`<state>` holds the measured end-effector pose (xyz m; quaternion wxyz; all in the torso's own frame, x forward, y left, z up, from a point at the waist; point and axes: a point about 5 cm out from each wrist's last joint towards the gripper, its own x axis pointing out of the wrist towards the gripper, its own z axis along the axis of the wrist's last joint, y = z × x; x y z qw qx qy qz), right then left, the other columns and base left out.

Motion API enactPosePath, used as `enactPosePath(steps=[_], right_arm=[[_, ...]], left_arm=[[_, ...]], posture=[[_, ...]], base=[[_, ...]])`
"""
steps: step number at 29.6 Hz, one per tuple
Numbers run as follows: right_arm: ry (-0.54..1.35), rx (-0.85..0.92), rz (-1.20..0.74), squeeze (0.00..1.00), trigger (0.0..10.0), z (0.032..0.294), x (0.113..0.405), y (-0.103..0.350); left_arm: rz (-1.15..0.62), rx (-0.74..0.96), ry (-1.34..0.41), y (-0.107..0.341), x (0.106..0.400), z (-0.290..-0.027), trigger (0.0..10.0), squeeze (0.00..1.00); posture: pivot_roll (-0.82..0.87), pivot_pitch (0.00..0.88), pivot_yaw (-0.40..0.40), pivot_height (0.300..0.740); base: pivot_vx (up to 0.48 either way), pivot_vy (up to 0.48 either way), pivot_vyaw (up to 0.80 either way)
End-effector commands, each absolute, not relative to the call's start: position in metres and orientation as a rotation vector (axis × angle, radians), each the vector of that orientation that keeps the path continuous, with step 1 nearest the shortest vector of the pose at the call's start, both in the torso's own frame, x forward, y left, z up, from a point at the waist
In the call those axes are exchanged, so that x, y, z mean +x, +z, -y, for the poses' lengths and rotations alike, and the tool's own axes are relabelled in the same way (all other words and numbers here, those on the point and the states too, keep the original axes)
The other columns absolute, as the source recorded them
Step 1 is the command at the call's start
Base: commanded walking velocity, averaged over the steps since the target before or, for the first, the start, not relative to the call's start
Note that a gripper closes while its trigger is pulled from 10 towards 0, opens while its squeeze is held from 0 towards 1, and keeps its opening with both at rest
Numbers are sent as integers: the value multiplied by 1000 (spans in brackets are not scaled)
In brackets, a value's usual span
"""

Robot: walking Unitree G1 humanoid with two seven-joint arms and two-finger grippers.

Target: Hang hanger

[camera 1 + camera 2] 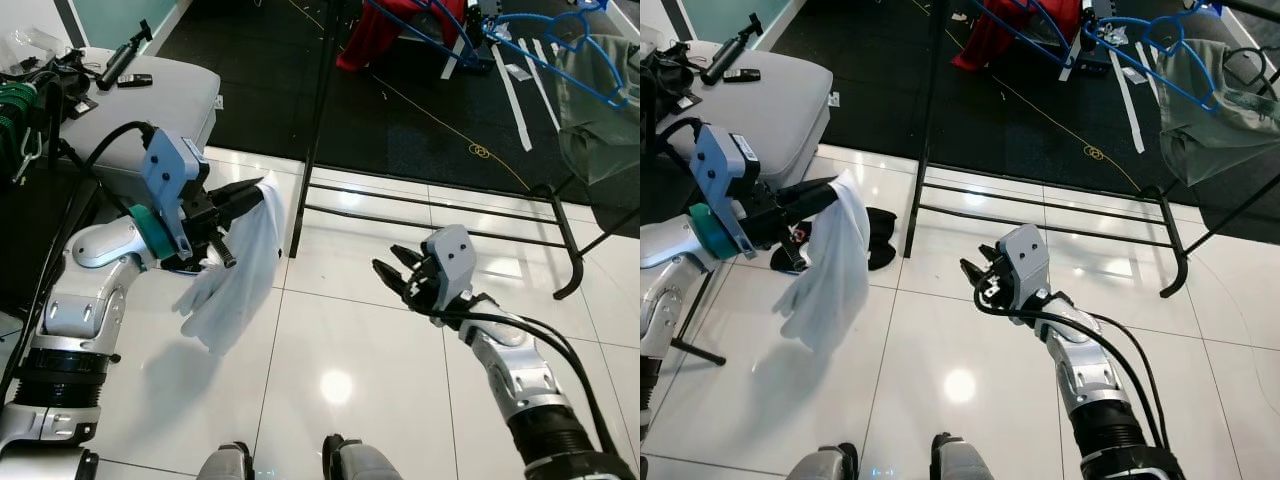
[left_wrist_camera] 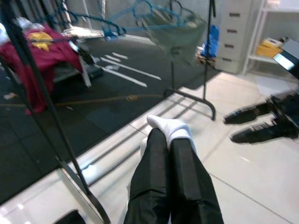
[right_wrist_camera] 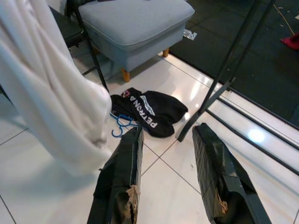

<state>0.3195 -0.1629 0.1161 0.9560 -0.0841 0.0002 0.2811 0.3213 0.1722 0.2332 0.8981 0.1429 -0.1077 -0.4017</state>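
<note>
My left gripper is shut on a white garment that droops from its fingers above the tiled floor; in the left wrist view the cloth pokes out past the closed fingers. My right gripper hovers open and empty over the tiles, to the right of the cloth. A blue hanger lies on the floor, partly under a black garment. More blue hangers hang at the far right, one carrying a grey-green garment.
A black clothes rack stands ahead, its base bars lying on the tiles. A grey ottoman with tools on it sits at the left. A red garment is draped over a low piece of furniture, and a yellow cable lies on the dark carpet.
</note>
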Motion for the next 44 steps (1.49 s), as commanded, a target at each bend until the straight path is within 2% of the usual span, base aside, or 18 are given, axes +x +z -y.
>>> enactPosePath(steps=[1, 2, 4, 5, 7, 11, 26, 31, 36, 44], right_arm=[[522, -172, -36, 0, 10000, 169, 319, 107], [522, -172, -36, 0, 10000, 169, 319, 107], [475, -154, -41, 0, 10000, 172, 321, 105], [475, -154, -41, 0, 10000, 172, 321, 105], [449, -151, -39, 0, 10000, 174, 323, 105], [440, -155, -38, 0, 10000, 175, 323, 105], [432, -161, -33, 0, 10000, 172, 322, 103], [440, -155, -24, 0, 10000, 170, 323, 105], [500, -76, -21, 0, 10000, 163, 321, 105], [563, 8, -35, 0, 10000, 157, 319, 104]], left_arm=[[156, 328, -913, 230, 316, -169, 0, 0], [156, 328, -913, 230, 316, -169, 0, 0], [-87, 420, -1164, 208, 295, -171, 0, 0], [-87, 420, -1164, 208, 295, -171, 0, 0], [-310, 602, -1278, 190, 283, -182, 0, 0], [-370, 704, -1288, 186, 283, -188, 0, 0], [-233, 704, -1381, 200, 283, -159, 0, 0], [-137, 668, -1370, 211, 287, -153, 0, 0], [-48, 562, -1404, 231, 285, -147, 0, 0], [-8, 571, -1436, 240, 282, -145, 0, 0]], posture=[[4, 118, -26, 740], [4, 118, -26, 740], [2, 119, -24, 740], [2, 119, -24, 740], [1, 119, -20, 740], [1, 119, -20, 740], [-10, 118, -14, 740], [-12, 119, -16, 740], [-10, 118, -16, 740], [-9, 118, -16, 740]], base=[[0, 0, 0], [0, 0, 0], [0, 0, 0], [0, 0, 0], [0, 0, 0], [0, 0, 0], [0, 0, 0], [0, 0, 0], [0, 0, 0], [0, 0, 0]])
